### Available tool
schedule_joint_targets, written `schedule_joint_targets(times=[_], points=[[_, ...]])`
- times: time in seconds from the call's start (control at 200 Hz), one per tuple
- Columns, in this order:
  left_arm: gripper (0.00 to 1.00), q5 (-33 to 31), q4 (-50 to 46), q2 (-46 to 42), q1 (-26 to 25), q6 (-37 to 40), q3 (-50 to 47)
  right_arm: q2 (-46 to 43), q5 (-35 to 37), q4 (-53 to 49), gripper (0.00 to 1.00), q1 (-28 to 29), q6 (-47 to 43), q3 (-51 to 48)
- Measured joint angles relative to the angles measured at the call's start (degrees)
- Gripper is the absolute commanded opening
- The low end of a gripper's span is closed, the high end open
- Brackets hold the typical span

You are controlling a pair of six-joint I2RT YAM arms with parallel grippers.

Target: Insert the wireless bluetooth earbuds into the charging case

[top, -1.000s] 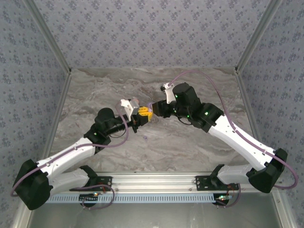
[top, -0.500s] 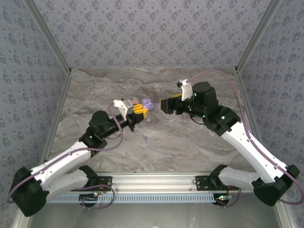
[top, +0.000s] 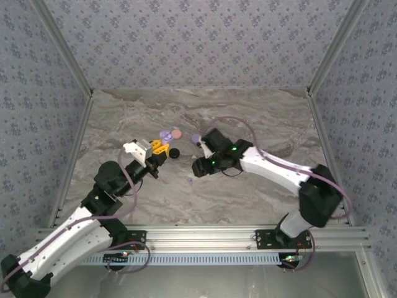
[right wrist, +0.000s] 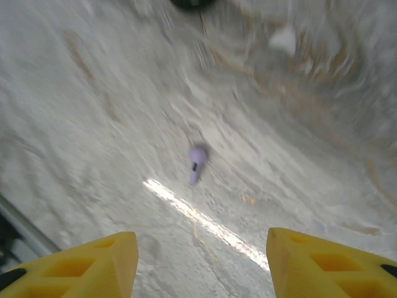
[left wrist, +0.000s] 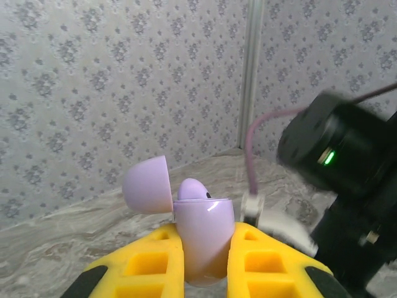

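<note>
The lavender charging case [left wrist: 203, 230] stands upright with its lid [left wrist: 147, 185] swung open, and my left gripper [left wrist: 205, 251] is shut on its body. One lavender earbud [left wrist: 192, 189] sits in the case. From above, the case [top: 164, 135] is at mid-table, just past the left gripper [top: 160, 147]. A second lavender earbud [right wrist: 196, 161] lies loose on the marble, ahead of my right gripper [right wrist: 201, 261], whose yellow fingers are wide apart with nothing between them. In the top view this earbud [top: 190, 181] is just near-left of the right gripper [top: 198, 166].
A pink disc [top: 177, 133], a black disc [top: 174, 153] and a lavender disc [top: 196, 139] lie close together between the two grippers. The right forearm [top: 273, 166] stretches across the right half of the table. Patterned walls enclose three sides.
The right gripper left the case, swung out to the right, then came down toward the loose earbud with its jaws apart. The left arm carried the case left.
</note>
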Motion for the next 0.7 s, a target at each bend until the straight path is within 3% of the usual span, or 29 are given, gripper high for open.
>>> schedule_joint_targets(times=[0.22, 0.44, 0.7], points=[[0.00, -2.4, -6.5, -6.5, 0.0, 1.1, 0.0, 12.3, 2.5, -5.6, 0.55, 3.3, -1.1, 8.9], [0.00, -3.0, -8.6, -7.3, 0.0, 1.3, -0.1, 22.6, 5.1, -8.1, 0.50, 5.5, -2.8, 17.7], [0.00, -3.0, -8.9, -7.2, 0.0, 1.4, -0.2, 28.1, 7.8, -11.1, 0.44, 6.4, -3.3, 21.5]])
